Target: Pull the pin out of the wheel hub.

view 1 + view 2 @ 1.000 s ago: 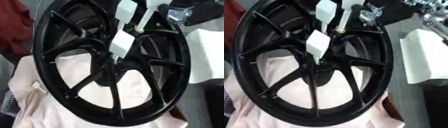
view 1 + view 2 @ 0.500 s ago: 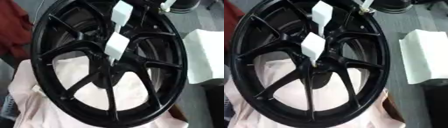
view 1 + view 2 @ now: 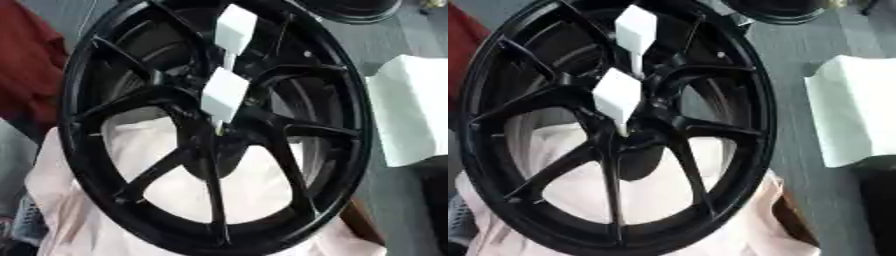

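Neither hand shows in either view, so their state cannot be told. Centre frame, the black wheel (image 3: 210, 130) leans on pale cloth (image 3: 175, 200), likely for cushioning; two white-tagged pins (image 3: 617, 97) sit at its hub.

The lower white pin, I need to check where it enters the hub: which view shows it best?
The right eye view: the lower white pin shows whole, its tip reaching the hub. The left eye view shows nearly the same.
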{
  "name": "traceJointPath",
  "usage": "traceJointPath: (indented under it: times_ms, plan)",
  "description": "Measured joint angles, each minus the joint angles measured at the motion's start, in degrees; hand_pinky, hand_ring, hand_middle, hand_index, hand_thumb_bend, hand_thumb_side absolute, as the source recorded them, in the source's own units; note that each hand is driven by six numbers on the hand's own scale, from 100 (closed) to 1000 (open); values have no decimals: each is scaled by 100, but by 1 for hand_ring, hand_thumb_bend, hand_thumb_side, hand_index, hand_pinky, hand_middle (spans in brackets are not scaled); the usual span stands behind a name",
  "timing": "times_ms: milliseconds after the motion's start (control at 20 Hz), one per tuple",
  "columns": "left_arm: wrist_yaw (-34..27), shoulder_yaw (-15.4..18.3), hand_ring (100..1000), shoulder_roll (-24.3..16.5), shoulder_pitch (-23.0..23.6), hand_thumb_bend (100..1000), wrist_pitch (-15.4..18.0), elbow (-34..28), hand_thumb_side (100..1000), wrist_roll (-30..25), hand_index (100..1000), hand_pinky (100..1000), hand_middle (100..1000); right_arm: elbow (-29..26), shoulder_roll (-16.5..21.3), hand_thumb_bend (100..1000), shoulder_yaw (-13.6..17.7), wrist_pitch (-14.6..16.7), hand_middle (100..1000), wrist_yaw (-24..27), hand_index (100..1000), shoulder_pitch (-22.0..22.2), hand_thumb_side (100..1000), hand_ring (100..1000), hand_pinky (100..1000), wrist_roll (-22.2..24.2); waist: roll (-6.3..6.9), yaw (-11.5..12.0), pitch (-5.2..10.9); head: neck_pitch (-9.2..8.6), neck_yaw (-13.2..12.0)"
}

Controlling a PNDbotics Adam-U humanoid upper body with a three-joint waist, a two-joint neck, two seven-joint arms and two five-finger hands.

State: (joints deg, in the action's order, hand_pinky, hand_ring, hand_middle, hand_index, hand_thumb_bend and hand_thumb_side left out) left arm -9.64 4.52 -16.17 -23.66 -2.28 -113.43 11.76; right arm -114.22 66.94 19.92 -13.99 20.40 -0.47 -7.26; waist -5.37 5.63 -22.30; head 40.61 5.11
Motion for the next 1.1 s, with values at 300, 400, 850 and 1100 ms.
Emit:
traceJointPath:
  times_ms: [300, 400, 850, 1100]
  plan:
    - [11, 29, 602, 1, 19, 100, -12, 0, 771, 38, 806, 661, 548, 0, -804, 100, 453, 121, 406, -507, 606, 841, 174, 714, 732, -522, 136, -134, -1, -3, -152]
    - [11, 32, 602, 3, 19, 100, -15, 0, 770, 46, 806, 662, 548, 0, -1085, 100, 604, 239, 412, -690, 609, 1122, 116, 723, 735, -695, 201, -134, -1, -13, -165]
    - [-1, 30, 601, 109, 19, 100, -18, 0, 770, 56, 806, 663, 547, 1, -2298, 100, 860, 813, 635, -1448, 791, 2320, 100, 829, 786, -1457, 413, -85, -1, -71, -161]
    - [-31, -5, 601, 158, 17, 100, -48, 0, 773, 21, 807, 663, 547, 2, -2986, 100, 732, 1012, 850, -1874, 929, 2700, 100, 970, 873, -1610, 468, -65, 4, -101, -128]
